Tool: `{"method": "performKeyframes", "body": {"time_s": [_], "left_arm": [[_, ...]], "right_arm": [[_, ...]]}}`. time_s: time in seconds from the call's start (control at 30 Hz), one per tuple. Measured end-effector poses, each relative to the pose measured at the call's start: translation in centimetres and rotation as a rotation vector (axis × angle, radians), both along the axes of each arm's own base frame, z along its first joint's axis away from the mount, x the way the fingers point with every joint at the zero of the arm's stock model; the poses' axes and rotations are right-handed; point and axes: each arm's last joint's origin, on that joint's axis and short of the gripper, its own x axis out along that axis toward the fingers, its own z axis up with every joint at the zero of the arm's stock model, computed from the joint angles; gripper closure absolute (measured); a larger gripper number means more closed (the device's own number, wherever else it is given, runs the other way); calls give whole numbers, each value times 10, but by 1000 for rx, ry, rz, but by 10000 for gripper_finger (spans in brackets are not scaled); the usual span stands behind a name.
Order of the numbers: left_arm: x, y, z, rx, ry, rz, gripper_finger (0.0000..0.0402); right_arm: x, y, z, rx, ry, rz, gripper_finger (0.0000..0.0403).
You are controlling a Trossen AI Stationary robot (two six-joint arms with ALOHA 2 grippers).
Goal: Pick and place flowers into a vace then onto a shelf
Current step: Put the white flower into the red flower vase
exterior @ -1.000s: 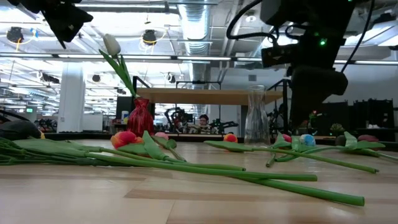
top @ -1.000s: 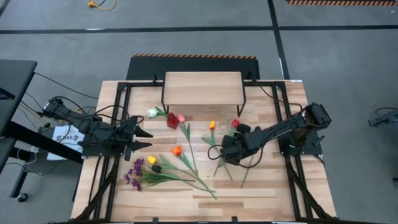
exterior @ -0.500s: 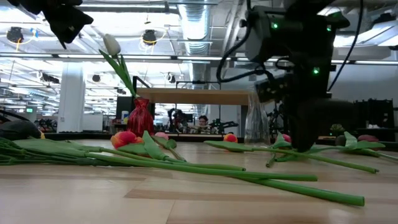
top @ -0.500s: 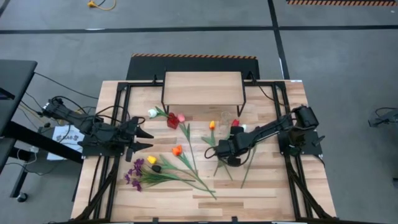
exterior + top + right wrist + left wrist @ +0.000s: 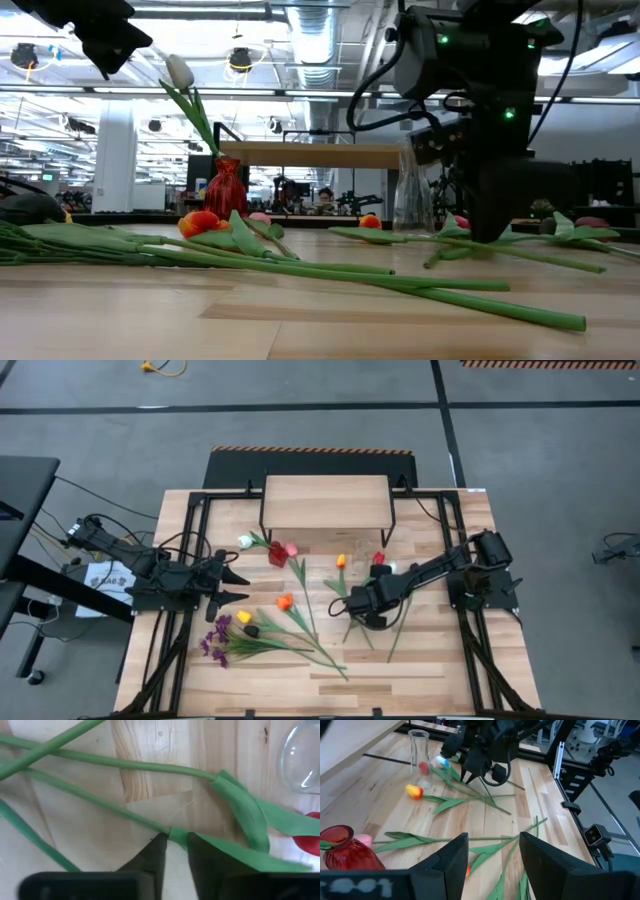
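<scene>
Plank table (image 5: 420, 660): right gripper (image 5: 175, 851) down, closing on green stem (image 5: 125, 815).

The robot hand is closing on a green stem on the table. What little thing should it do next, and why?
Probably lift straight up a little. The right gripper is down at the table with its jaws closing around a green stem that lies flat among other stems. A small rise would likely free that flower from the rest, so it can go toward the clear vase standing close by. The left gripper waits with jaws open.

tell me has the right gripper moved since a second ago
Yes. The right gripper has dropped toward the table onto a stem.
</scene>
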Motion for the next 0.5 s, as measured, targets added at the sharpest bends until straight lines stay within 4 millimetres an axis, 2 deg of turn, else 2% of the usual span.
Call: {"method": "performKeyframes", "body": {"time_s": [0.1, 0.27, 0.5], "left_arm": [[0, 0, 0, -1, 1, 0, 235], [0, 0, 0, -1, 0, 1, 235], [0, 0, 0, -6, 0, 3, 235]], "right_arm": [[-1, 3, 0, 17, 2, -5, 393], [-1, 8, 1, 15, -6, -30, 399], [1, 23, 15, 34, 42, -26, 402]]}}
